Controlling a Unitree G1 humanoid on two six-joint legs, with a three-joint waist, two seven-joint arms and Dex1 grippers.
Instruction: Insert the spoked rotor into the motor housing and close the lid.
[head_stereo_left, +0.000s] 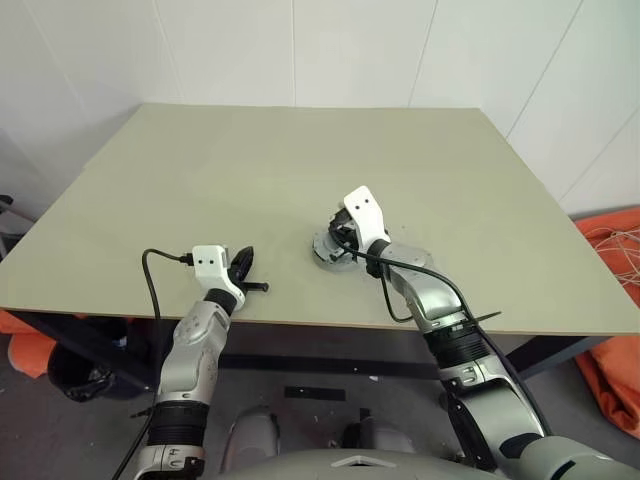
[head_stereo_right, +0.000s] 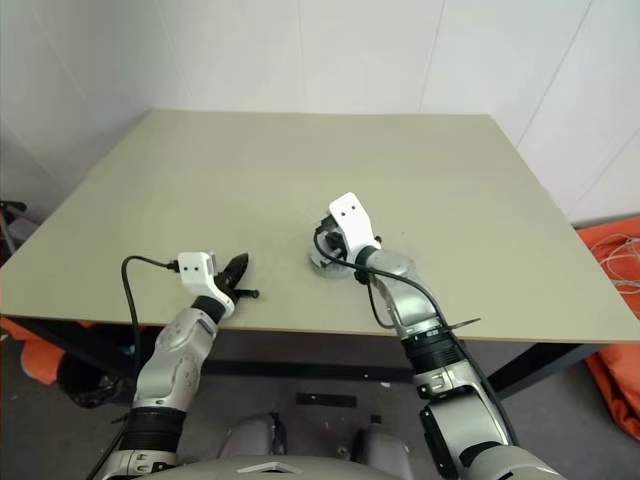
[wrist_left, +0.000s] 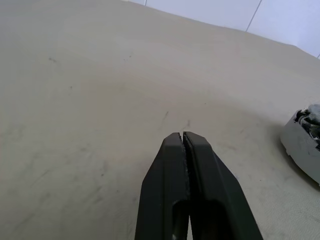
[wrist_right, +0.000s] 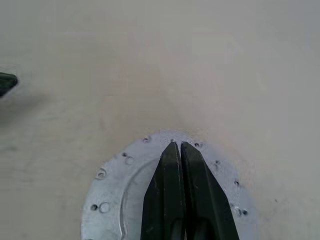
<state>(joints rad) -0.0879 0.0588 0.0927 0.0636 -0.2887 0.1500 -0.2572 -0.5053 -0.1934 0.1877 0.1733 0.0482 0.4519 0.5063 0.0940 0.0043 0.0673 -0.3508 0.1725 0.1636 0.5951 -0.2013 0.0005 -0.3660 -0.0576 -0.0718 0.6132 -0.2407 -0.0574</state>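
A: We note the table (head_stereo_left: 300, 180) first. Its near edge runs just behind both wrists, and the far edge meets a white wall. The whole far half of the top is bare, and so is the left side, so we have open room there.

B: And on the right?

A: Bare top as well, out to the right edge. Beyond that edge, on the floor, lies orange fabric (head_stereo_left: 612, 300) with a loose cord over it.

B: Where do we put the motor housing?

A: The motor housing (head_stereo_left: 330, 252) sits near the middle of the table's width, toward the near edge. In the right wrist view we see its silver round face, a flange with small holes around the rim. The right end effector (wrist_right: 179, 145) is over that face, fingers pressed together, gripping nothing we can make out. Whether the tips touch the metal we cannot tell.

B: The other arm?

A: The left end effector (wrist_left: 183, 136) is clenched too, empty, hanging low over bare table at the near left, well apart from the housing. A black cable (head_stereo_left: 152, 275) loops off its wrist past the near edge.

B: Anything in the way between them?

A: Only plain table surface. We read no labels or writing on anything.
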